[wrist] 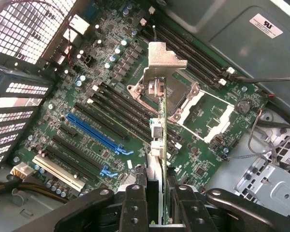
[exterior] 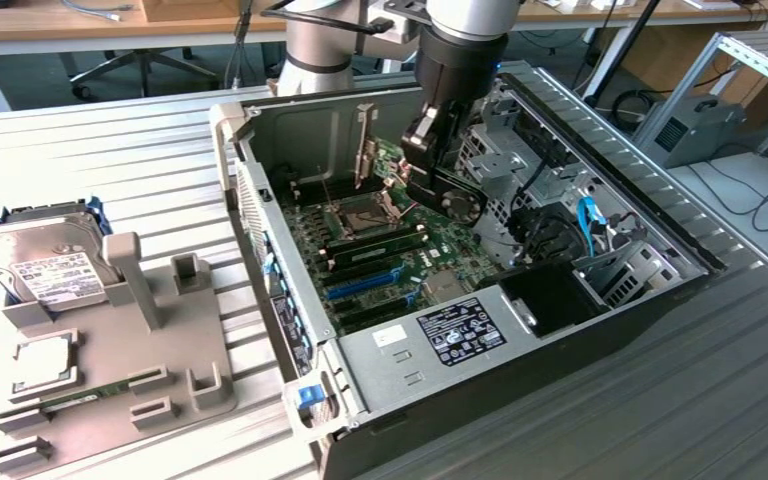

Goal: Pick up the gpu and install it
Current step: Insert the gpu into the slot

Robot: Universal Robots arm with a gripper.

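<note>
My gripper reaches down into the open computer case and is shut on the gpu, a black card whose round fan faces the exterior camera. The wrist view looks along the gpu edge-on, with its silver end bracket at the far end. The card is clamped between the two black fingers of the gripper. It hangs upright above the green motherboard, towards the CPU socket's end, beyond the row of black slots beside the long blue slot. Whether its edge touches a slot is hidden.
The CPU socket lies just beyond the card, and cables and drive cages crowd the case's right side in the exterior view. On the slatted table to the left stands a grey holder with a hard drive, a CPU and a RAM stick.
</note>
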